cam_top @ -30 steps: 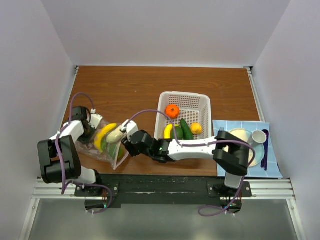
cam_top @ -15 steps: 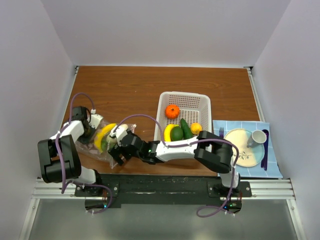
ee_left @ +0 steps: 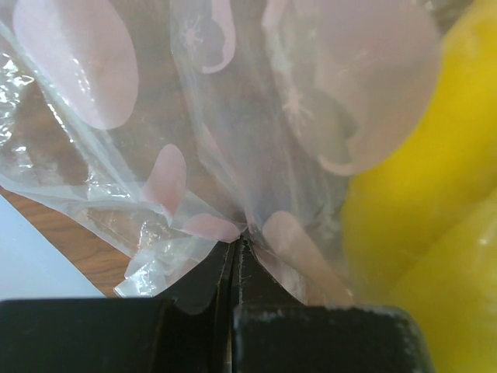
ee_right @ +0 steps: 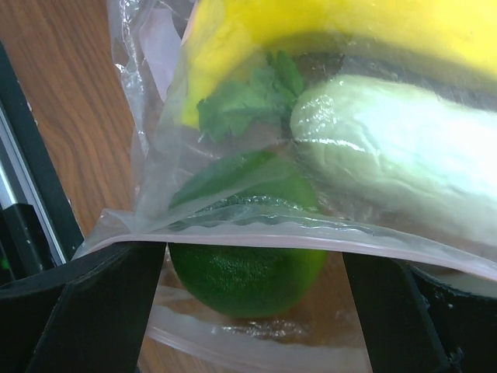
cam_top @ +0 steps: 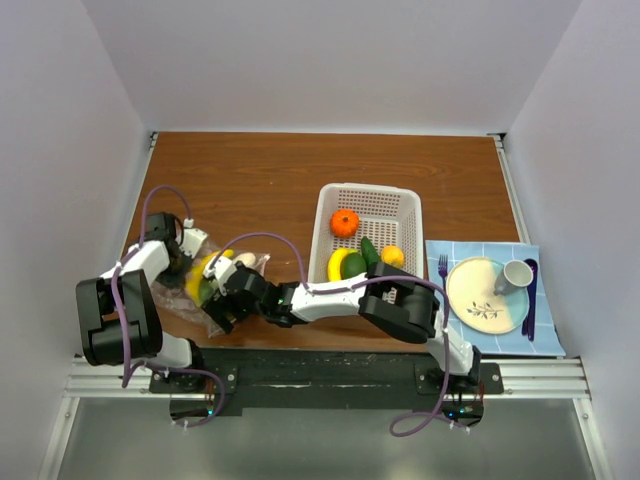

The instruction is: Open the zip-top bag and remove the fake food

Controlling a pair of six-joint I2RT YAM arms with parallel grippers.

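Observation:
The clear zip-top bag (cam_top: 192,303) lies at the table's near left with fake food inside: a yellow piece (cam_top: 198,277) and a pale piece (cam_top: 243,260). My left gripper (cam_top: 182,262) is shut on a fold of bag plastic (ee_left: 233,225), with yellow food (ee_left: 419,194) just beyond it. My right gripper (cam_top: 224,303) stands open at the bag's mouth. In the right wrist view its fingers (ee_right: 101,311) straddle the zip strip (ee_right: 311,235). A green lime (ee_right: 248,272) sits between them, inside the bag. A pale green piece (ee_right: 396,163) and a yellow piece (ee_right: 349,31) lie behind.
A white perforated basket (cam_top: 330,195) in the middle holds an orange (cam_top: 344,222), a cucumber (cam_top: 368,250), a banana (cam_top: 338,263) and a yellow fruit (cam_top: 392,256). A blue placemat (cam_top: 445,335) at the right carries a floral plate (cam_top: 475,290), a cup (cam_top: 515,273) and cutlery.
My right arm has reached further left, and its gripper has opened wide at the bag's mouth. The bag has bunched slightly toward the left gripper. The left gripper has stayed shut on the plastic.

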